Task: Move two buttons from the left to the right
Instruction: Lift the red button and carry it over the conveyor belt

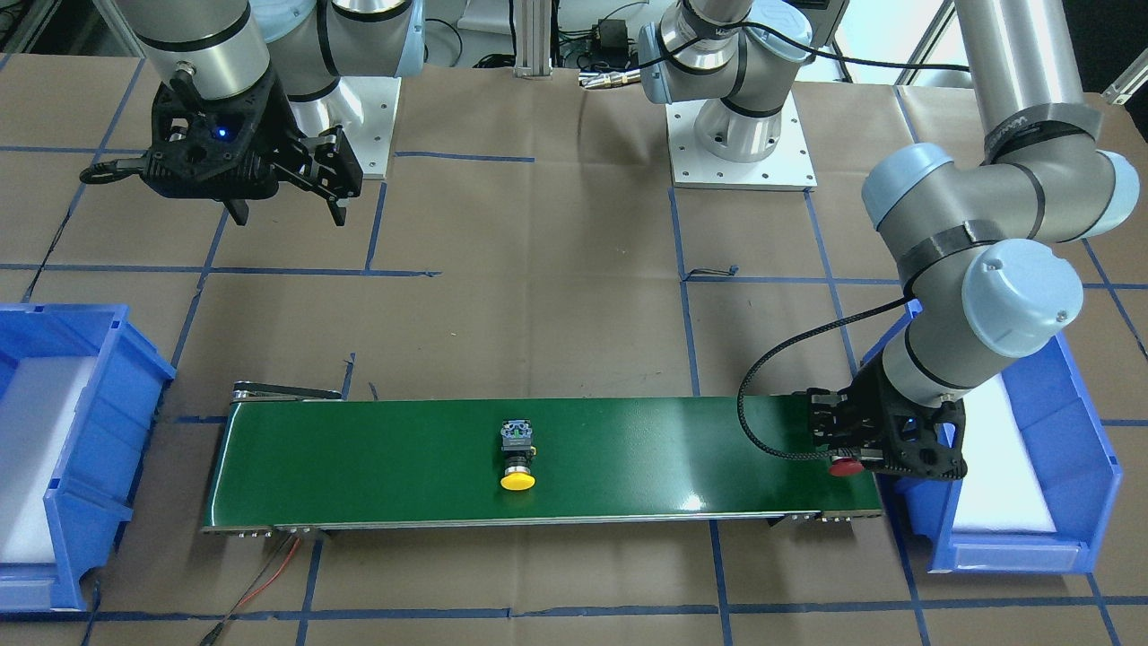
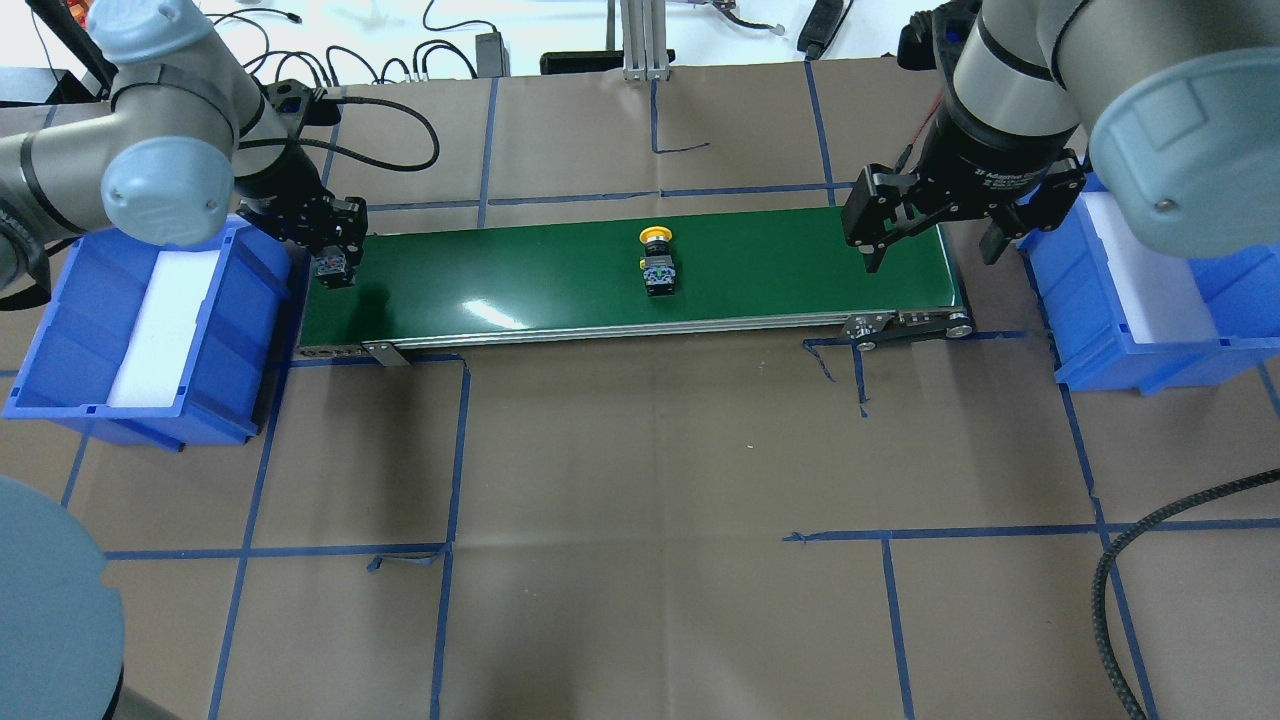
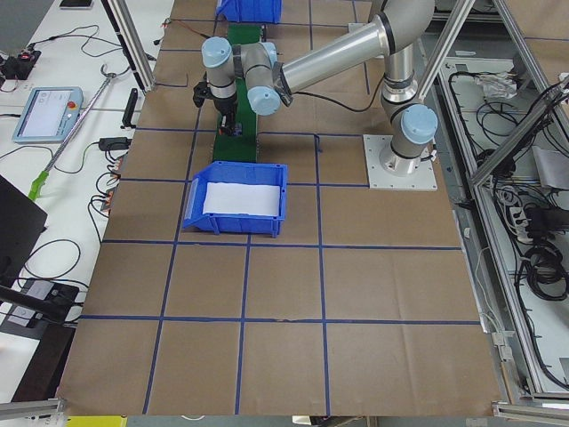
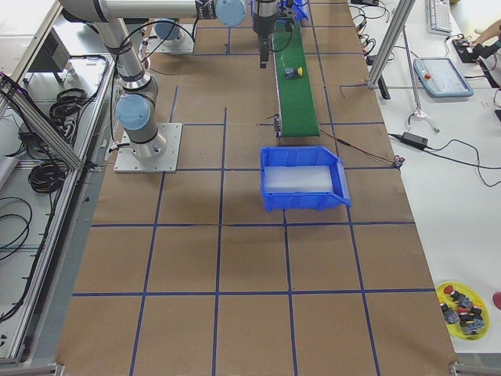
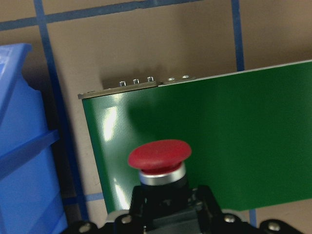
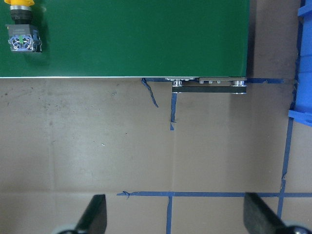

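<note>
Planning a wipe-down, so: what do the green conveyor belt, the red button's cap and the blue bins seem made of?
Green conveyor belt: smooth rubber or PVC-like sheet, glossy; it mirrors the lights. Red button's round mushroom cap: probably matte moulded plastic; the silver collar beneath looks metallic, possibly plated plastic. Blue open-topped bins: rigid moulded plastic, ribbed walls, slight sheen.

Green belt [image 2: 520, 280]: free in the middle stretches, crowded at one end.
In the overhead view, the yellow button [image 2: 656, 262] is the lone obstacle mid-belt. The left gripper [image 2: 333, 265], clamping the red button [image 1: 844, 466], fills the left end beside the blue bin [image 2: 255, 300]. The right gripper [image 2: 930, 255], fingers spread, hangs over bare table beside the belt, seemingly above the surface.
</note>
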`<state>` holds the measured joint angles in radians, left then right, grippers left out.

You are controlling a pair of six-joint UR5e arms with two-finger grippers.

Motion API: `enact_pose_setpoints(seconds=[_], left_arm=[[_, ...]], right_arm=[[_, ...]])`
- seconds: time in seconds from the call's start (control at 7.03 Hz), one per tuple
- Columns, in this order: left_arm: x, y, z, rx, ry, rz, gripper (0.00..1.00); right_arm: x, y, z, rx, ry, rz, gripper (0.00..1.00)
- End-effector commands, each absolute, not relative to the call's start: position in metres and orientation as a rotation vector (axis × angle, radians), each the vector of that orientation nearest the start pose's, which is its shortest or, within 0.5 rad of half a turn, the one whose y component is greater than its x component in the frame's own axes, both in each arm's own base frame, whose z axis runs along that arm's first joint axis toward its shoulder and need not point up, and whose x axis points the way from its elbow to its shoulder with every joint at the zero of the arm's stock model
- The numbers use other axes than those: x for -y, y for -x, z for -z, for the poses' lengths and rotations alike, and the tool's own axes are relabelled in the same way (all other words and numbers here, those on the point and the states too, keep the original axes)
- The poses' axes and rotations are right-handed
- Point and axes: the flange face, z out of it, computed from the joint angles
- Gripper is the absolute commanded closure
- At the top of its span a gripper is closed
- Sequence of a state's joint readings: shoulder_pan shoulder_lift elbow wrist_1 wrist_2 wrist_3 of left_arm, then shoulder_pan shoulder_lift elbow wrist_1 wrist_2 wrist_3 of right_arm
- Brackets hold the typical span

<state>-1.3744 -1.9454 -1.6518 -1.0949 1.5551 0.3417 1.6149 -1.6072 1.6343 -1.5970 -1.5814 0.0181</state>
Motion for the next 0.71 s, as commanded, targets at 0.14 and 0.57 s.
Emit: enact_pose_setpoints(seconds=[0.14, 0.57], left_arm=[[0.623, 0.011, -0.265, -3.137, -0.232, 0.055, 0.94], [0.626, 0.01, -0.263, -3.136, -0.232, 0.052, 0.82]], right_arm=[[0.47, -0.153, -0.476, -3.152, 0.044, -0.002, 0.0], [0.471, -0.153, -0.479, -3.152, 0.041, 0.01, 0.0]])
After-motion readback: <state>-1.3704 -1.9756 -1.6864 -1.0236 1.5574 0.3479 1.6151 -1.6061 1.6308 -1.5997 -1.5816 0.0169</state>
